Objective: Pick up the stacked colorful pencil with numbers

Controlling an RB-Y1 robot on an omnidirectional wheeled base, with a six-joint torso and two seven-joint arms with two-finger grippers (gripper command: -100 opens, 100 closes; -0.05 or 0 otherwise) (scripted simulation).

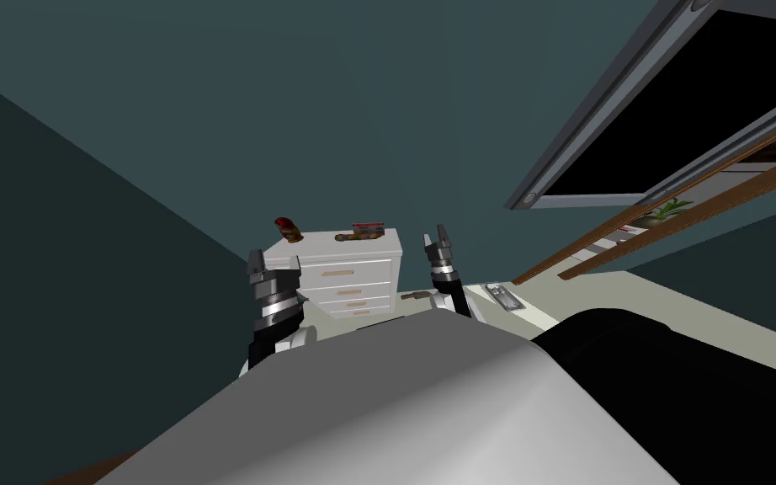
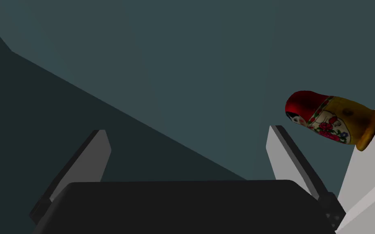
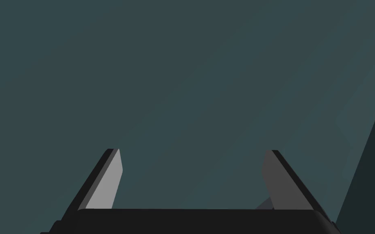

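A white chest of drawers stands ahead against the dark teal wall. On its top lies a small stack of colourful things: a long yellowish piece under a red and grey one, too small to tell apart further. A red and yellow nesting doll stands at the top's left corner. My left gripper is raised in front of the chest's left edge, open and empty, with the doll just past one finger. My right gripper, raised right of the chest, is open and empty.
A small brown item and a grey flat item lie on the pale floor right of the chest. A slanted wooden shelf with a plant and a framed black area lie to the right. A big black shape sits near right.
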